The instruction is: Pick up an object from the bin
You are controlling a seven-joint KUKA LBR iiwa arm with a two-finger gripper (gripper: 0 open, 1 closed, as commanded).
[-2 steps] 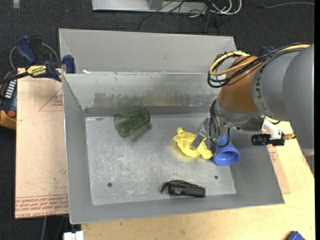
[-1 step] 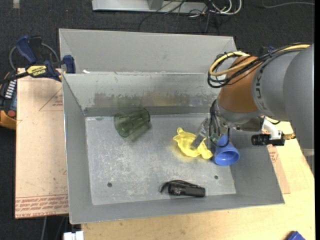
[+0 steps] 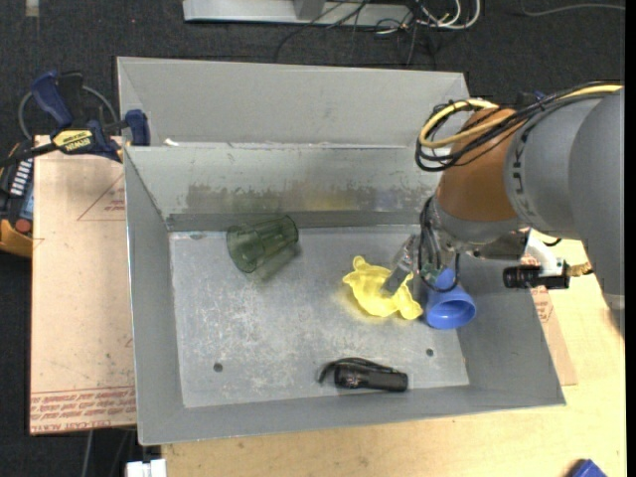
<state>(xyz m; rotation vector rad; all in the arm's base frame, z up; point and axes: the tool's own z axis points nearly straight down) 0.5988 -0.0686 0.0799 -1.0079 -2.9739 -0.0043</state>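
**Observer:** Log the position.

**Arm:** My gripper [image 3: 417,274] is low inside the grey bin [image 3: 149,296], at about 3 o'clock from the middle of the floor. My orange wrist cover [image 3: 477,192] sits above it toward 1 o'clock.

**Observer:** What is under it?

**Arm:** A crumpled yellow thing [image 3: 376,291], soft-looking and of no regular shape. It lies on the floor at 3 o'clock from centre. My gripper is at that thing's 3 o'clock edge and appears to touch it there. I do not see it held.

**Observer:** Gripper state?

**Arm:** Cannot tell. The wrist body hides too much to say apart or together.

**Observer:** Neighbours?

**Arm:** A blue cup [image 3: 449,309] lies on its side just beside the yellow thing, at that thing's 4 o'clock. Its open mouth is turned toward 5 o'clock. My gripper stands between the two. Whether the cup touches the yellow thing, I cannot tell.

**Observer:** Rest of the floor?

**Arm:** A translucent green tumbler [image 3: 261,244] is tipped on its side at 11 o'clock, near the foot of the back wall and well apart from me. A long black object [image 3: 363,376] lies flat at 5 o'clock, its length running 9-to-3. I cannot make out what kind of thing it is.
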